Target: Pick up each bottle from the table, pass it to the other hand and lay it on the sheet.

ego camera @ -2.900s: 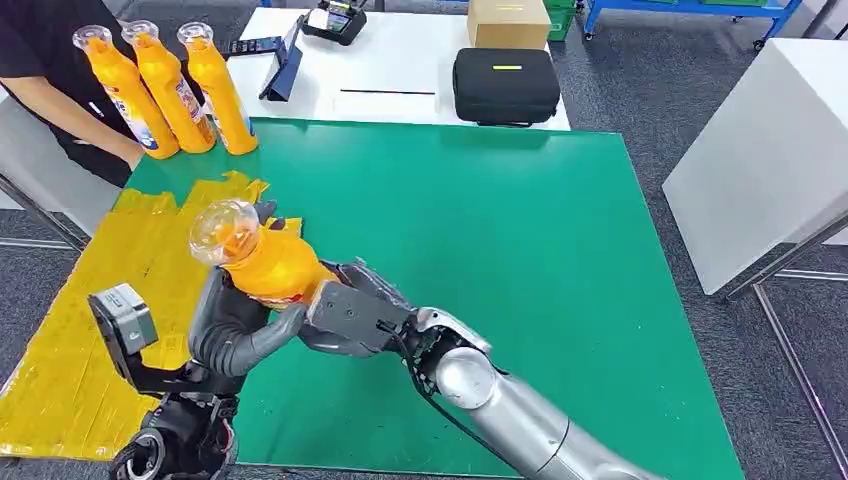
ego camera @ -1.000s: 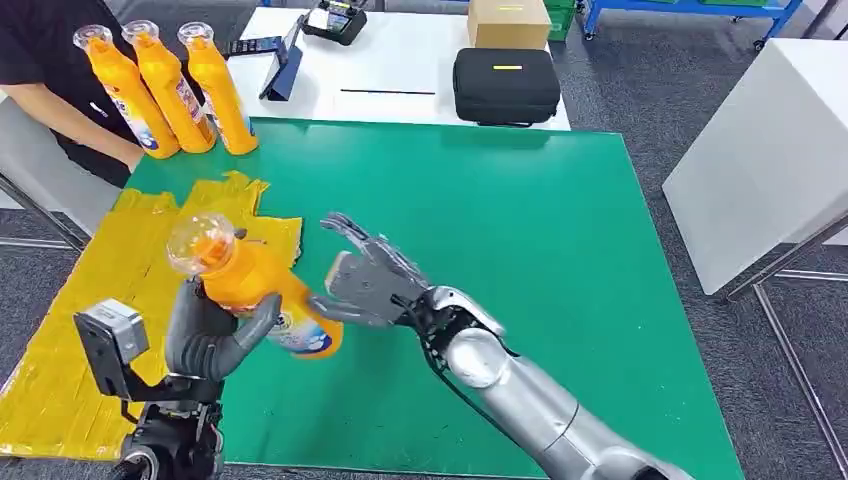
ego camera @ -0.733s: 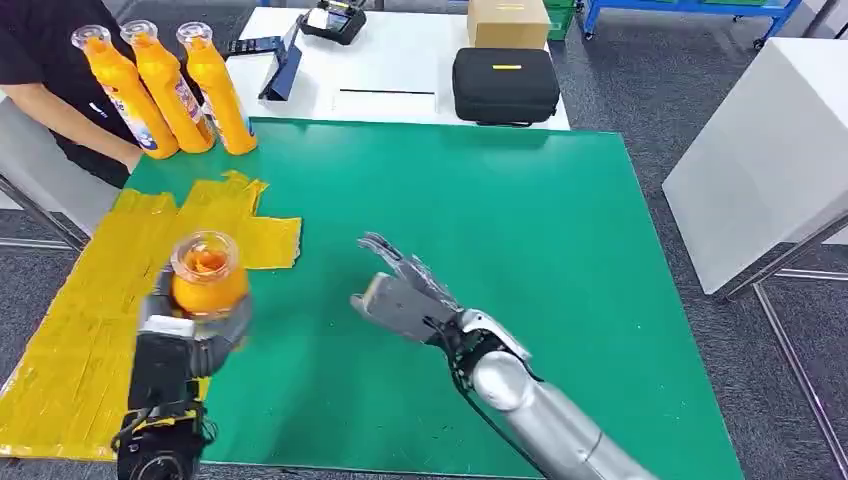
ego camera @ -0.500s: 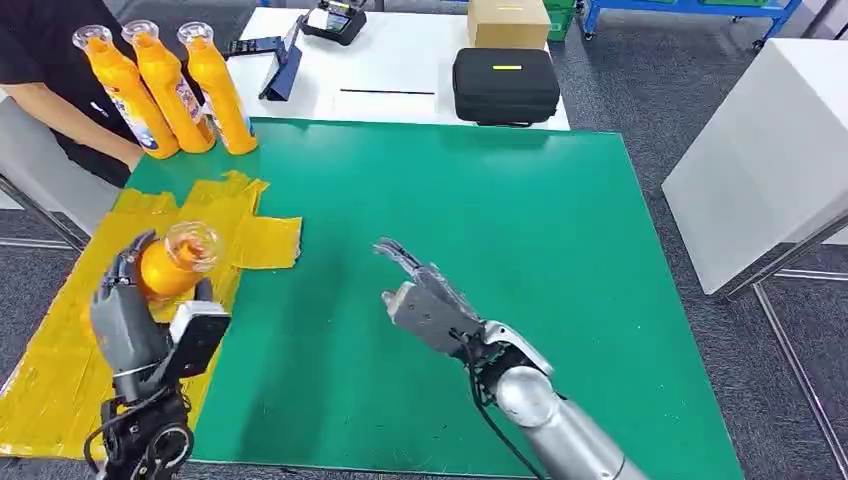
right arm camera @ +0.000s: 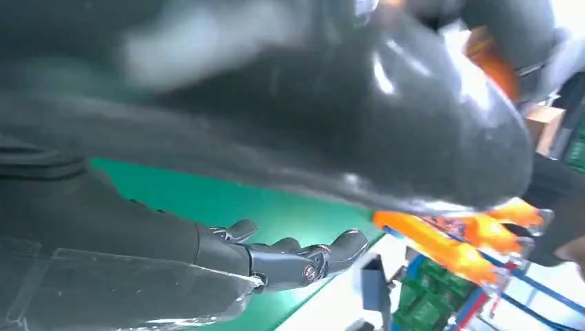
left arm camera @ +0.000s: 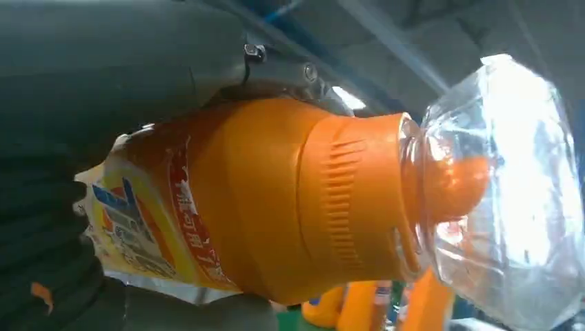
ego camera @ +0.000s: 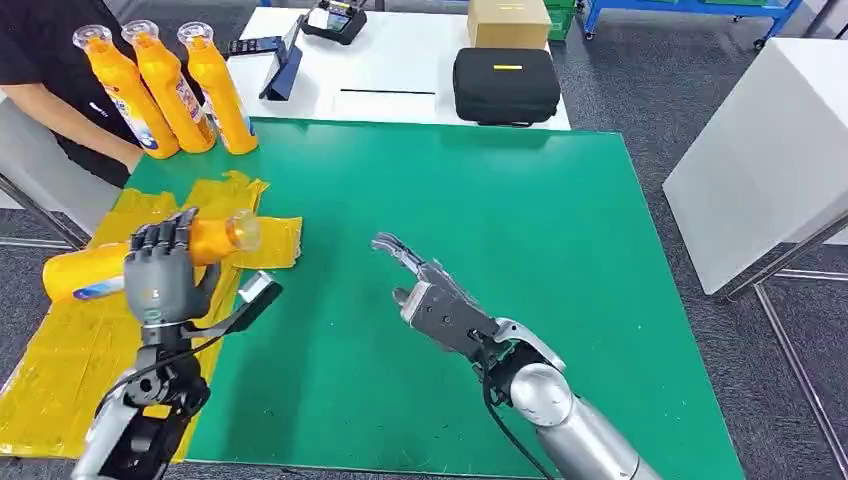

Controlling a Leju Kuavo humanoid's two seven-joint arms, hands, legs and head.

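Left robot hand (ego camera: pixel 160 268) gripping orange bottle (ego camera: pixel 95 268), holding it sideways over yellow sheet (ego camera: pixel 60 370), clear cap pointing toward green table (ego camera: pixel 520 250) middle. Right robot hand (ego camera: pixel 435 300) hovering over table, fingers spread, holding nothing. Three more bottles (ego camera: pixel 175 90) standing at far corner.

left hand (ego camera: pixel 160 272) hides held bottle (ego camera: pixel 100 268) middle; person (ego camera: pixel 45 60) cut by upper-left frame edge.

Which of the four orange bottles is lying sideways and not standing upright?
The bottle that the left hand holds over the yellow sheet. It lies horizontal, while the other three bottles stand upright at the table's far left corner.
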